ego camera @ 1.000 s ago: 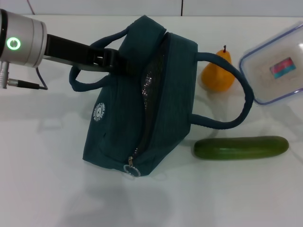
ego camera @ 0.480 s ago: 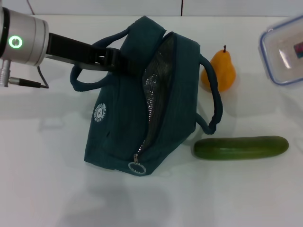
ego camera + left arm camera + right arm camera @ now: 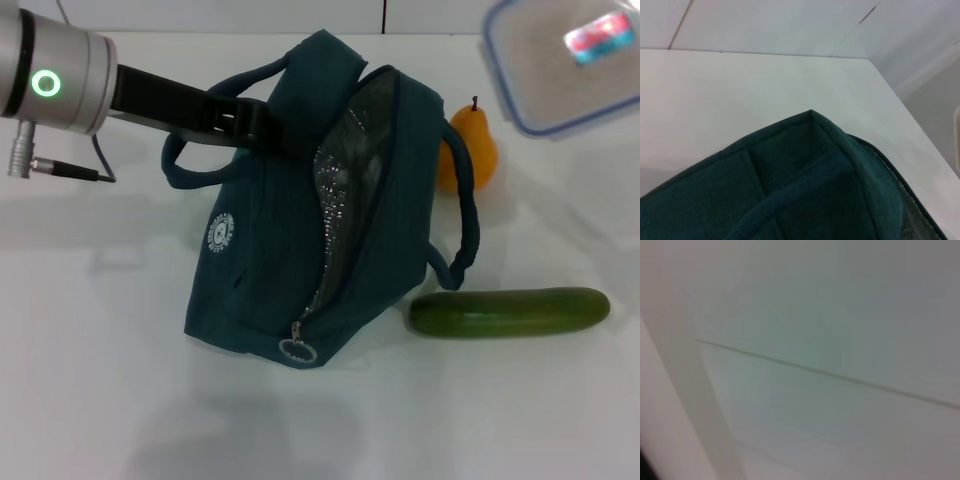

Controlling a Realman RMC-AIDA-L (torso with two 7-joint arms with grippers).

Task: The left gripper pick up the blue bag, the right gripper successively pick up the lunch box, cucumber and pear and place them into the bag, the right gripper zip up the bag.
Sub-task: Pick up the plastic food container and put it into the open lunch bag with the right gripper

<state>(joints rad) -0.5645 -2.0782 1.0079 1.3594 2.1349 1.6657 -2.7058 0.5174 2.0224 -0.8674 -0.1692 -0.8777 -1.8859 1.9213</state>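
Lunch box (image 3: 565, 62) is rising up and leftward vs 1 s ago, and the bag mouth is gaping wider. Left gripper (image 3: 275, 130) is pinching the blue bag (image 3: 300, 230) by its top edge, propping it open. Box is airborne right of the bag, not yet in. Cucumber (image 3: 508, 311) and pear (image 3: 474, 148) are lying on the table (image 3: 100, 380); zipping is pending. Right gripper is out of view, can't tell its grip; box is partly cropped.
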